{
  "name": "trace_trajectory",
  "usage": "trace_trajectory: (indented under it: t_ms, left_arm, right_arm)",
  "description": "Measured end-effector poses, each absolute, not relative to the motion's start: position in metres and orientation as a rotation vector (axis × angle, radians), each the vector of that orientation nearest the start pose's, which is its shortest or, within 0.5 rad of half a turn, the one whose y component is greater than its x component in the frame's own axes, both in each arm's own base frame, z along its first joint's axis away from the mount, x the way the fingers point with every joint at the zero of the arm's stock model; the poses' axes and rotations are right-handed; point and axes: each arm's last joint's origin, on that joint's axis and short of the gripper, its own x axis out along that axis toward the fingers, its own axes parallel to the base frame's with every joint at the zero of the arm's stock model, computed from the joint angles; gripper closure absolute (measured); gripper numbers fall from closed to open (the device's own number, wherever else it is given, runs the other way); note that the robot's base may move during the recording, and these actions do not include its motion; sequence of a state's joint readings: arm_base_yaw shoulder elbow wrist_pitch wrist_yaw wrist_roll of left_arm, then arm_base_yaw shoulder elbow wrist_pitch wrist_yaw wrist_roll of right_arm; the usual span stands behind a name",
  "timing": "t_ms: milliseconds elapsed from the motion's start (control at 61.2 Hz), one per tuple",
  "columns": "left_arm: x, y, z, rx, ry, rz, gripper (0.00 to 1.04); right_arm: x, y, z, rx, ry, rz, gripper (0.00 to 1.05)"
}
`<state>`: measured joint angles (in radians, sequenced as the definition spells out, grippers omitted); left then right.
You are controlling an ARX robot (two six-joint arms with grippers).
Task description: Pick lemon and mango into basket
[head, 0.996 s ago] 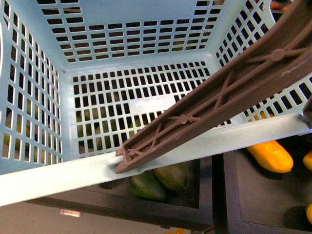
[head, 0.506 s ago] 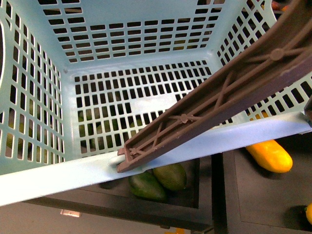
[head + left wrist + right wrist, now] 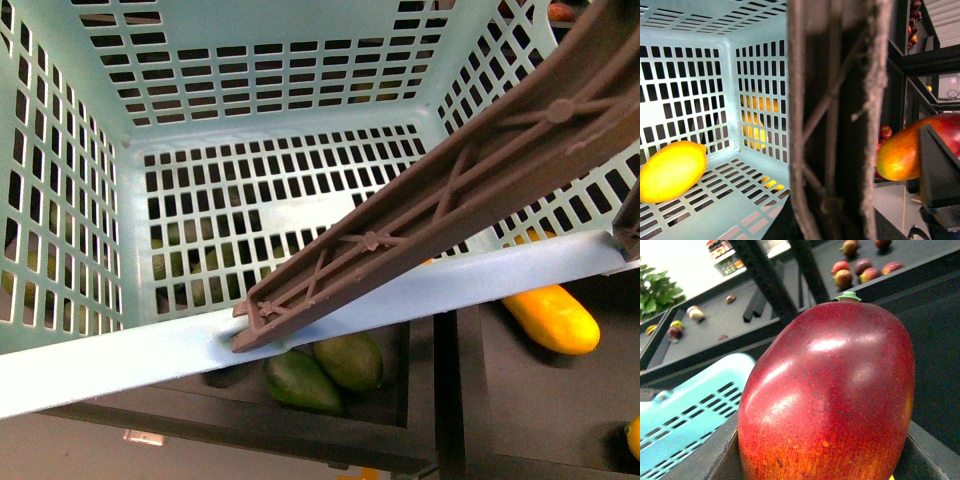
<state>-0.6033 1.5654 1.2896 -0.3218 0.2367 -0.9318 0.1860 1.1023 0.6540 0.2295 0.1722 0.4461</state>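
The light blue basket (image 3: 120,350) hangs close in the front view, its brown handle (image 3: 450,200) crossing it diagonally. My left gripper (image 3: 832,225) is shut on the basket handle (image 3: 840,120), which fills the left wrist view. The yellow lemon (image 3: 670,171) lies on the basket floor; the front view does not show it. My right gripper (image 3: 825,460) is shut on the red and orange mango (image 3: 830,395), which fills the right wrist view. In the left wrist view the mango (image 3: 902,150) hangs outside the basket beyond the handle, behind a dark finger (image 3: 940,170).
Two dark green fruits (image 3: 325,372) lie in a black tray (image 3: 300,435) below the basket. A long orange-yellow fruit (image 3: 552,318) lies in the tray to the right. Black shelves (image 3: 740,330) with several fruits (image 3: 860,271) stand behind the mango.
The basket has shifted slightly, its handle's end moving a little left and its right rim rising. The lemon and the mango stay where they were held.
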Motion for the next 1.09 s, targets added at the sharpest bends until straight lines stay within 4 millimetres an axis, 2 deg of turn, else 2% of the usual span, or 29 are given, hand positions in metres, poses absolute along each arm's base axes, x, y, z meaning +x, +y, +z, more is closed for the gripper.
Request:
trace_trajectory:
  t_ms: [163,376,408,621,768,817,849,915,947,1029,1094]
  left_arm:
    - [0.284,-0.204,0.305,-0.738,0.930,-0.469,1.00]
    - [0.284,-0.204,0.305,-0.736,0.928,-0.466,1.00]
    - [0.284,-0.204,0.305,-0.736,0.928,-0.467,1.00]
    - [0.284,-0.204,0.305,-0.737,0.930,-0.469,1.00]
    - [0.284,-0.204,0.304,-0.737,0.932,-0.469,1.00]
    - [0.284,-0.204,0.304,-0.737,0.931,-0.465,1.00]
    - [0.284,-0.204,0.304,-0.735,0.930,-0.465,1.00]
    - [0.284,-0.204,0.304,-0.732,0.926,-0.462,1.00]
    - [0.285,-0.204,0.304,-0.732,0.926,-0.461,1.00]
    - [0.284,-0.204,0.304,-0.733,0.929,-0.466,1.00]
    - [0.284,-0.204,0.304,-0.734,0.932,-0.470,1.00]
  right_arm:
    - [0.257,0.082,0.252,0.332,0.281,0.031,0.41]
    - [0.263,0.103,0.238,0.253,0.334,0.066,0.41]
    - [0.263,0.104,0.238,0.239,0.334,0.071,0.37]
    - [0.256,0.096,0.251,0.246,0.284,0.052,0.08]
    - [0.240,0.069,0.261,0.256,0.222,-0.039,0.09]
    - [0.230,0.053,0.261,0.249,0.211,-0.098,0.09]
    - [0.220,0.038,0.257,0.216,0.131,-0.067,0.17]
    - [0.199,0.022,0.247,0.126,0.019,-0.007,0.30]
    - [0.193,0.020,0.243,0.096,-0.001,-0.002,0.36]
    - [0.178,0.014,0.226,0.037,0.001,0.005,0.56]
    - [0.173,0.013,0.216,0.025,0.017,0.004,0.67]
